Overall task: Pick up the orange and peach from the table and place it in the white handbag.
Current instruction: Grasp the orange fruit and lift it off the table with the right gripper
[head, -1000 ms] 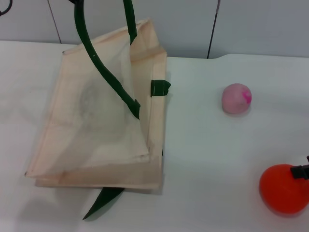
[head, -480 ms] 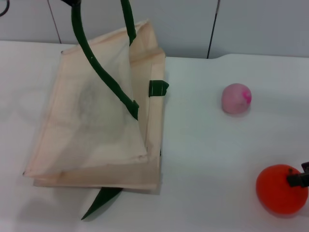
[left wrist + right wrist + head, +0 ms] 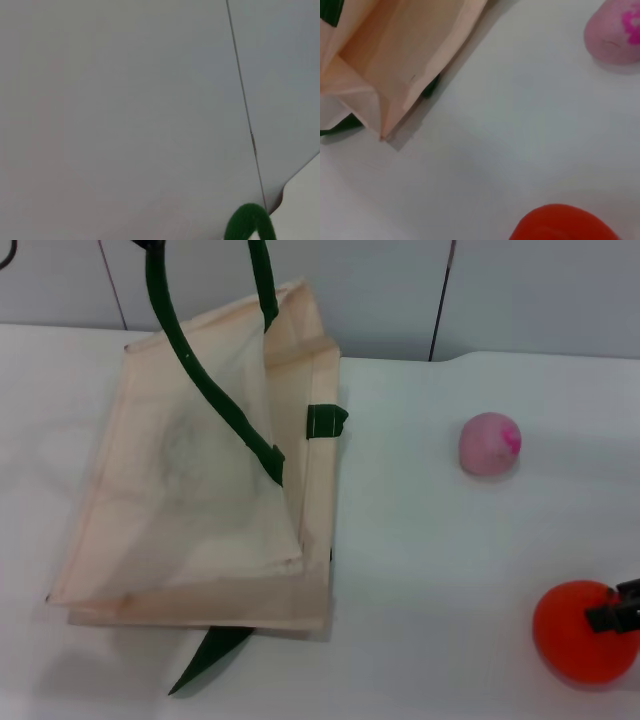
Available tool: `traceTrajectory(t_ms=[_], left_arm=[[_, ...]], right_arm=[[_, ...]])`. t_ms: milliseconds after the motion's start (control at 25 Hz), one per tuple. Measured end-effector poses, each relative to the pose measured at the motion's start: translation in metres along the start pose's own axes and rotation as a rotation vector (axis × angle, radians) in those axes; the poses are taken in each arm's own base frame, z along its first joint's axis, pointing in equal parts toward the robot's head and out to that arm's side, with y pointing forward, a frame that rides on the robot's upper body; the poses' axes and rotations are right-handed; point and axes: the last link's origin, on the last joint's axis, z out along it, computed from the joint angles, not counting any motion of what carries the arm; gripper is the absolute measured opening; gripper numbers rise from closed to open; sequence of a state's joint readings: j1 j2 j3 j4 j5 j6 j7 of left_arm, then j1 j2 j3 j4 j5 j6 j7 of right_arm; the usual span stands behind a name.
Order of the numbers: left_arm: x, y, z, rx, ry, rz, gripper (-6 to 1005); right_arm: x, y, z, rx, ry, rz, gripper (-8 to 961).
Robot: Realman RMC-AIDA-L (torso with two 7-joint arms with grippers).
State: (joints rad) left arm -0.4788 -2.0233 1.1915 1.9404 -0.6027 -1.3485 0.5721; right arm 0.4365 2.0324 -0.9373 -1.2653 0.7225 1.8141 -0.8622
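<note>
Orange [image 3: 582, 632] sits at the lower right of the table [image 3: 420, 560], the right gripper [image 3: 618, 608] touching it, grip unclear. Peach [image 3: 489, 444] lies farther back. Handbag [image 3: 190, 500] fills the left, handle [image 3: 200, 370] lifted; the left gripper is unseen.

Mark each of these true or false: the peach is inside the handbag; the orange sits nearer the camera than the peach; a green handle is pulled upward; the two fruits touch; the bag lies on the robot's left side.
1. The peach is inside the white handbag. False: it lies on the table.
2. In the head view the orange is nearer than the peach. True.
3. A green handle is pulled upward. True.
4. The fruits touch. False: bare table separates them.
5. The handbag lies on the robot's left. True.
</note>
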Motion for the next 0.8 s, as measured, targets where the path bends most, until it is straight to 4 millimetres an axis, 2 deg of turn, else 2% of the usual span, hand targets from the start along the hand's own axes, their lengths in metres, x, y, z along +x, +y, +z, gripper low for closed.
traceTrajectory(t_ms=[800], left_arm=[[0.003,0.0,-0.001,0.004,0.013,0.004,121]], right_arm=[[-0.006,-0.004,0.023,-0.044,0.049,-0.003,742]])
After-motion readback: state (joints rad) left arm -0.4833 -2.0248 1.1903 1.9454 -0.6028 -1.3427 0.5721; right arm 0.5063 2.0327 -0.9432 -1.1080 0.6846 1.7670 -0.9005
